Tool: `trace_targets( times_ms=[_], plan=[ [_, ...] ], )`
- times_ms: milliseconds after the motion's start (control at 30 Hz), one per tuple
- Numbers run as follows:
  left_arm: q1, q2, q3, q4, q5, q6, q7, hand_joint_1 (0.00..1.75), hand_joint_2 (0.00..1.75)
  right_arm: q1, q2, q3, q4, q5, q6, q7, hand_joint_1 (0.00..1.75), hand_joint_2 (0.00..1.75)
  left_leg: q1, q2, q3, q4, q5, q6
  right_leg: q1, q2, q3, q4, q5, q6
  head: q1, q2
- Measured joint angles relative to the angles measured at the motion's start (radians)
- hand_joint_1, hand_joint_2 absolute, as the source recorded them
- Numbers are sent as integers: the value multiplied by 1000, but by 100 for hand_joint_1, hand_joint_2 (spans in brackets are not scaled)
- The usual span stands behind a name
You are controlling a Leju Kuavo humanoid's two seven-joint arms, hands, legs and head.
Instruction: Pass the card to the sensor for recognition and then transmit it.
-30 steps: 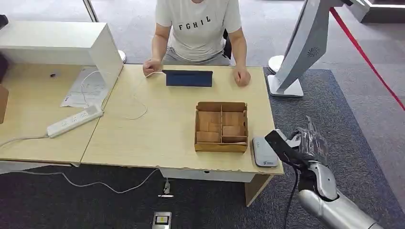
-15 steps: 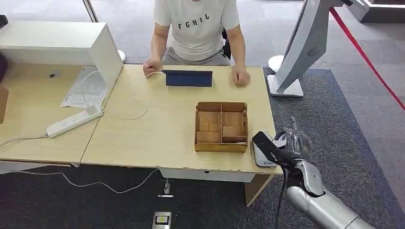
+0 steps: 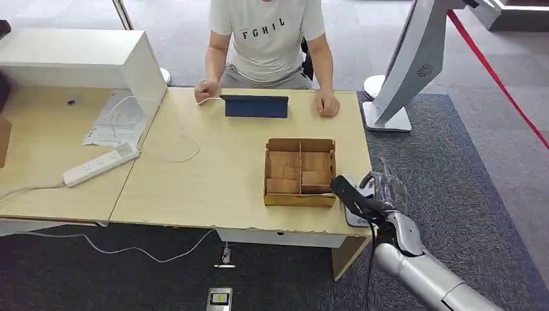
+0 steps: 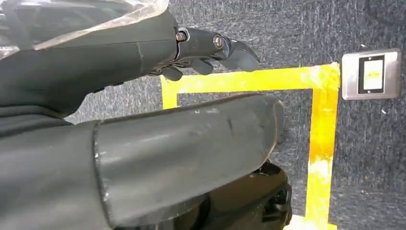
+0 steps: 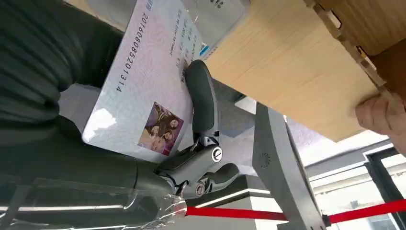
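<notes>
My right hand (image 3: 374, 196) hovers at the table's front right corner and holds the card (image 5: 143, 91), a pale ID card with a small photo and printed numbers, pinched between the thumb and a dark finger (image 5: 203, 103). The grey-white sensor (image 3: 353, 214) lies flat on the table just below that hand, which covers much of it. In the right wrist view the sensor (image 5: 210, 14) sits right beyond the card's far edge. My left hand (image 4: 143, 96) hangs over the carpet with nothing in it, its fingers (image 4: 210, 48) loosely extended.
A wooden compartment box (image 3: 300, 172) stands just left of the sensor. A person sits across the table with both hands resting beside a dark tablet (image 3: 256, 105). A power strip (image 3: 100, 164) and a white cabinet (image 3: 84, 58) are at left, a white stand (image 3: 404, 71) at right.
My right hand has moved left with the card, from beside the table's corner to over the sensor. The person and the things on the table have stayed put.
</notes>
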Motion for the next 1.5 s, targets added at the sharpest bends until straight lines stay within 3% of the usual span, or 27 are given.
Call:
trace_targets(
  times_ms=[367, 967, 1233, 1500],
  plan=[
    [3, -15, 11, 0, 35, 40, 8, 0, 0, -30, 70, 11, 157, -83, -5, -66, 175, 175, 0, 0, 0, 0, 0, 0, 0, 0, 0, 0, 0, 0, 0, 0],
    [3, -15, 15, 0, 52, 86, 41, 0, 0, -33, 114, 18, 290, -156, 35, -158, 175, 175, 0, 0, 0, 0, 0, 0, 0, 0, 0, 0, 0, 0, 0, 0],
    [3, -16, 16, 0, 54, 95, 35, 0, 0, -35, 137, 20, 340, -178, 53, -173, 175, 175, 0, 1, 2, 0, 0, 0, 0, 0, 1, 0, 0, 0, 0, 0],
    [3, -16, 16, 0, 49, 71, 16, 0, 0, -37, 143, 20, 364, -182, 19, -175, 175, 175, 0, 1, 3, 0, 0, 0, 0, 0, 2, -1, 1, 0, 0, 0]
  ],
)
